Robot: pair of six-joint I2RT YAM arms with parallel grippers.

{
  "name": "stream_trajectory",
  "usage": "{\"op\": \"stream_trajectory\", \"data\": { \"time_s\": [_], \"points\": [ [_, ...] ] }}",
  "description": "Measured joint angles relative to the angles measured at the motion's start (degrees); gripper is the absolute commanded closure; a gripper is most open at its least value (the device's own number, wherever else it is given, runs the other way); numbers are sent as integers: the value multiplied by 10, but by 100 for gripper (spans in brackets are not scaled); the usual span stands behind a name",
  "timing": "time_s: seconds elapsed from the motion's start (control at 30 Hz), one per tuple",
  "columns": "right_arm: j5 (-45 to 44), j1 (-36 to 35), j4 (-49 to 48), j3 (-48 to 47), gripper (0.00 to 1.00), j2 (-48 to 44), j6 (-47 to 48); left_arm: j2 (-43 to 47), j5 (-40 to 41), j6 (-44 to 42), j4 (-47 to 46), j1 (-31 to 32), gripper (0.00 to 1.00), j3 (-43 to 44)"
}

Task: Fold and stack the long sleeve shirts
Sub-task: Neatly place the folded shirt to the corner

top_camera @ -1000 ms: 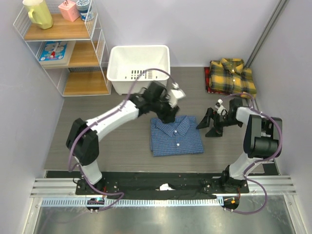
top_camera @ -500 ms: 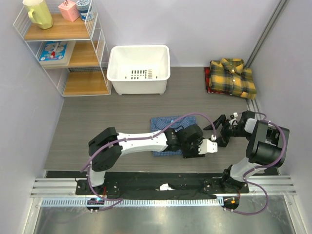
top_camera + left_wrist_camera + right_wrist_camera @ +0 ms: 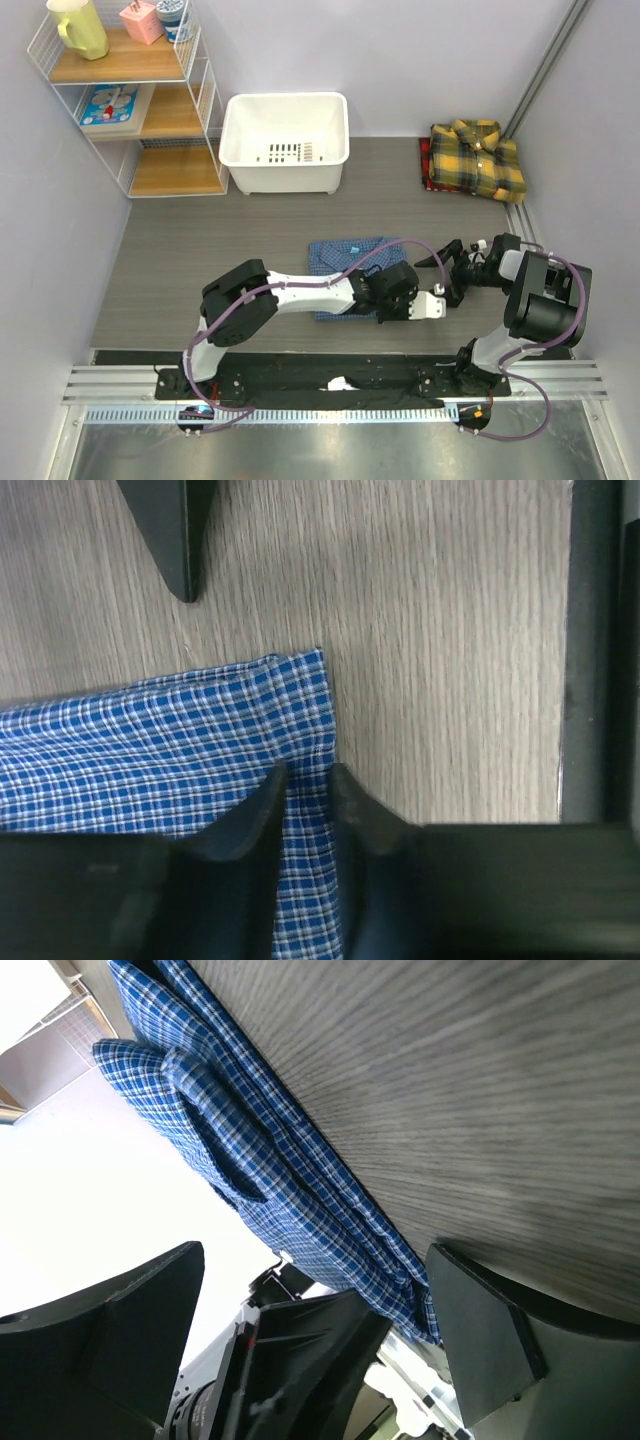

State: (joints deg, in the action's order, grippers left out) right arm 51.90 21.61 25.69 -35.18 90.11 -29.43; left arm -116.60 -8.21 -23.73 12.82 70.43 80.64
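Observation:
The blue fine-check shirt [image 3: 340, 258] lies folded on the table's middle, collar up. My left gripper [image 3: 404, 304] reaches over it and is shut on its near right corner; in the left wrist view [image 3: 308, 780] the checked cloth [image 3: 150, 760] runs between the two fingers. My right gripper [image 3: 447, 272] is open and empty just right of that corner, low by the table. In the right wrist view [image 3: 312, 1260] it faces the shirt's edge [image 3: 290, 1190]. The yellow-and-dark plaid shirt [image 3: 478, 156] lies folded at the back right.
A white basket [image 3: 285, 140] stands at the back centre. A wire shelf [image 3: 130, 100] with small items is at the back left. A black strip [image 3: 330, 375] runs along the near edge by the arm bases.
My left arm swung from the shirt's collar side to its near right corner and closed on the cloth there. My right gripper drew back a little to the right.

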Motion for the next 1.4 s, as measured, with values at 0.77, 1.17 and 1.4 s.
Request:
{"op": "stream_trajectory", "data": {
  "time_s": [0.77,1.17,1.4],
  "points": [
    [22,-89,-231,106,0,-60,-146,30,-83,47,-2,-63,100,8],
    [-24,-141,-527,145,33,15,-292,30,-96,58,4,-70,100,15],
    [-49,-165,-665,144,38,83,-343,30,-105,69,3,-81,100,29]
  ]
}}
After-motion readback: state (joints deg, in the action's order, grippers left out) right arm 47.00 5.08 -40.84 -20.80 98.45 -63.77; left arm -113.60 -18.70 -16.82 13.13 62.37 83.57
